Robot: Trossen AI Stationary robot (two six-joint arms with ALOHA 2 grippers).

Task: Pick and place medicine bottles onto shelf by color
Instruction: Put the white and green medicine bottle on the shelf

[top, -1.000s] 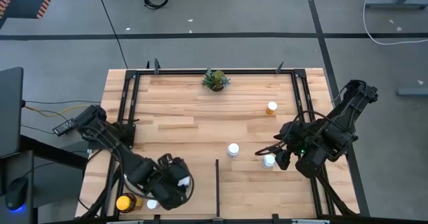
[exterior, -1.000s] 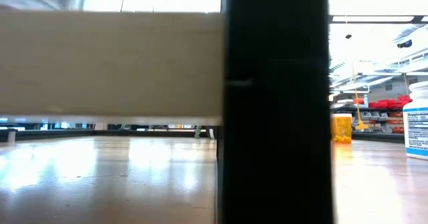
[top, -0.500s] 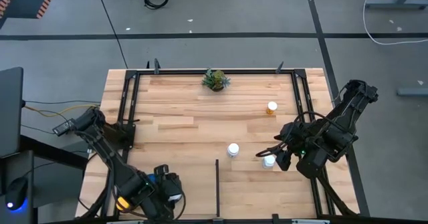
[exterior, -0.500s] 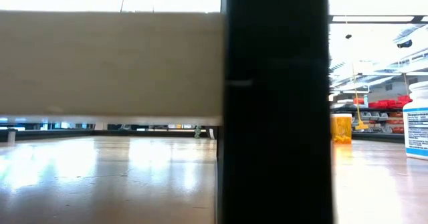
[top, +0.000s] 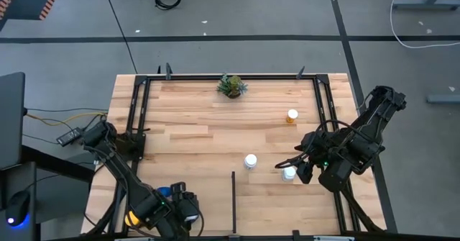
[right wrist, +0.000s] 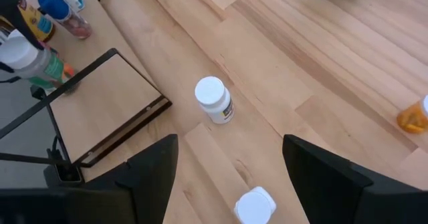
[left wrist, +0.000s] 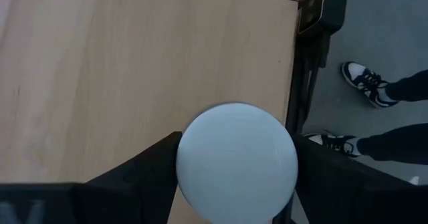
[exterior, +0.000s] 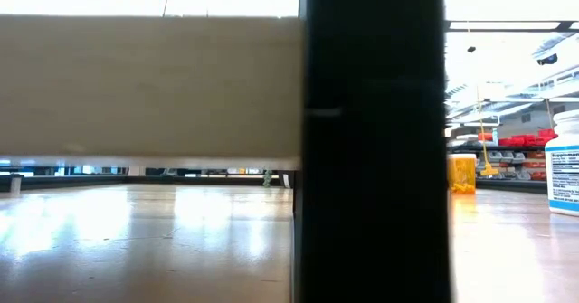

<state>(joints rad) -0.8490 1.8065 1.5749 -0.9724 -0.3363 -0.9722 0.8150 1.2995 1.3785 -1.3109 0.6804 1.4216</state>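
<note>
down at the near-left corner, the left gripper [left wrist: 235, 184] clasps a white-capped bottle [left wrist: 237, 162], while the right gripper [right wrist: 231, 177] hangs spread above the table top.

**Light-wood table top and the objects resting on it**

The table top is a flat surface of light-wood planks bounded by thin black rails, with a short black bar, the right side of the raised shelf at the near left, running from the near edge at about mid-width. A small green potted plant [top: 231, 85] stands at the far edge, near the centre. An orange bottle with a white cap [top: 292, 116] stands toward the far right. Two white-capped bottles stand right of the bar: one [top: 250, 161] just beside the bar's far end, the other [top: 289, 173] further right. A yellow-lidded bottle [top: 132, 218] and a blue-capped bottle [top: 164, 193] stand at the near left corner.
</note>
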